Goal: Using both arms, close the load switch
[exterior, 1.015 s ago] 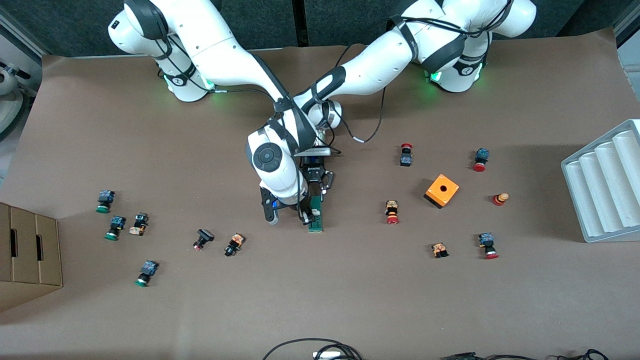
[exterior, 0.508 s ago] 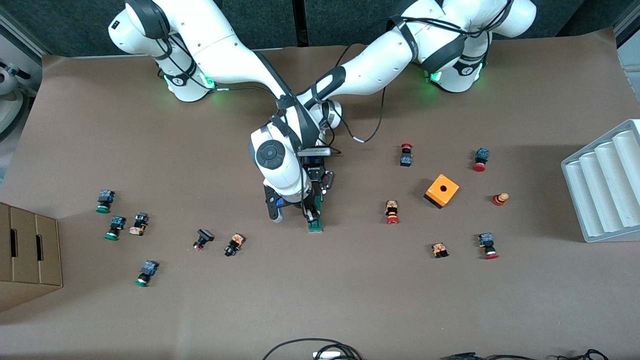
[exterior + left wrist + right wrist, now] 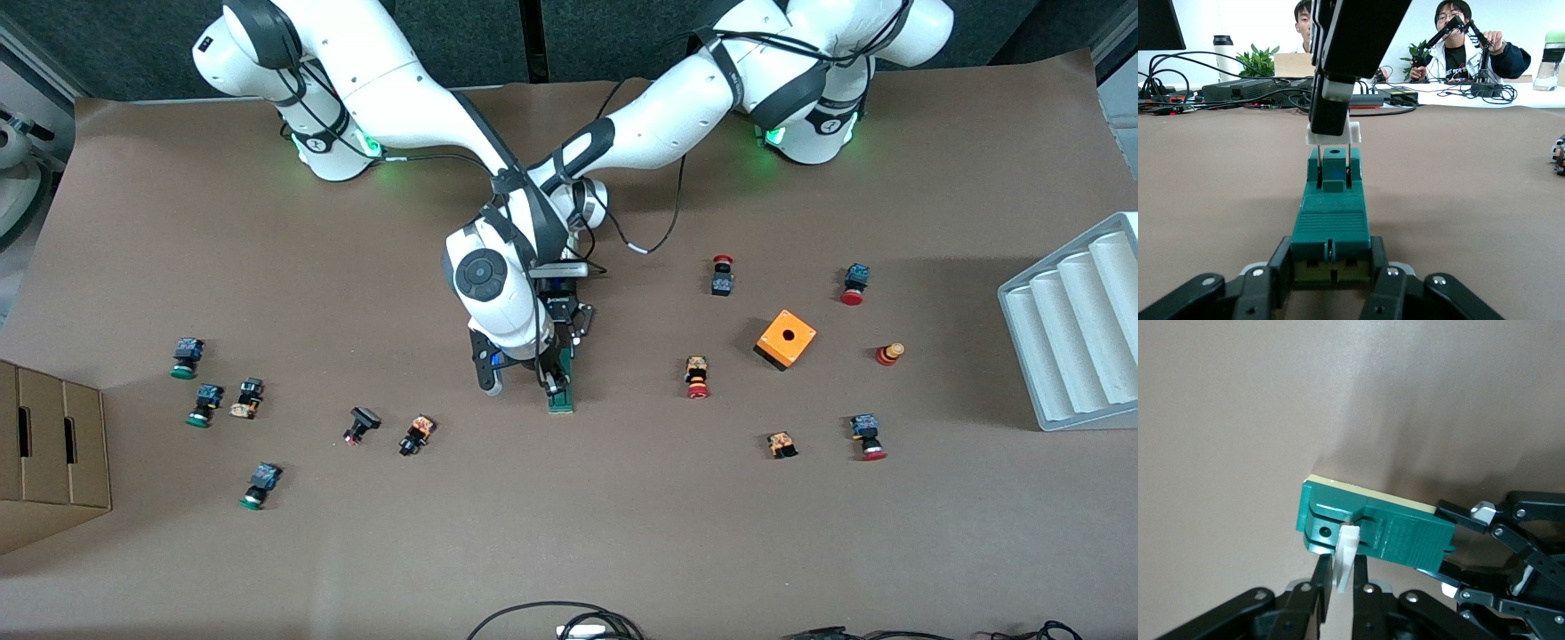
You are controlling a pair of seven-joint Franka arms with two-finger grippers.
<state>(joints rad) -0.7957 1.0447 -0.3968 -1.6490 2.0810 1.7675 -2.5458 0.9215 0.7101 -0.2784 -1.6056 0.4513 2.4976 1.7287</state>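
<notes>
The load switch (image 3: pixel 562 393), a slim green block, lies on the brown table mid-way between the arms. My left gripper (image 3: pixel 566 354) is shut on the end of it farther from the front camera; in the left wrist view the fingers (image 3: pixel 1280 263) clamp both sides of the block (image 3: pixel 1331 220). My right gripper (image 3: pixel 551 384) is over the end nearer to the front camera. In the right wrist view it (image 3: pixel 1341 570) is closing on the white tab (image 3: pixel 1347 557), which sticks up from the block (image 3: pixel 1398 533). The tab also shows in the left wrist view (image 3: pixel 1333 135).
An orange cube with a hole (image 3: pixel 786 338) and several red-capped push-buttons lie toward the left arm's end. Several green-capped and other small buttons lie toward the right arm's end, by a cardboard box (image 3: pixel 44 444). A white ribbed tray (image 3: pixel 1076 329) stands at the left arm's edge.
A second ago my right wrist shifted slightly toward the left arm's end, but the switch's nearer end stayed in place. Only my right gripper has moved in the last half second.
</notes>
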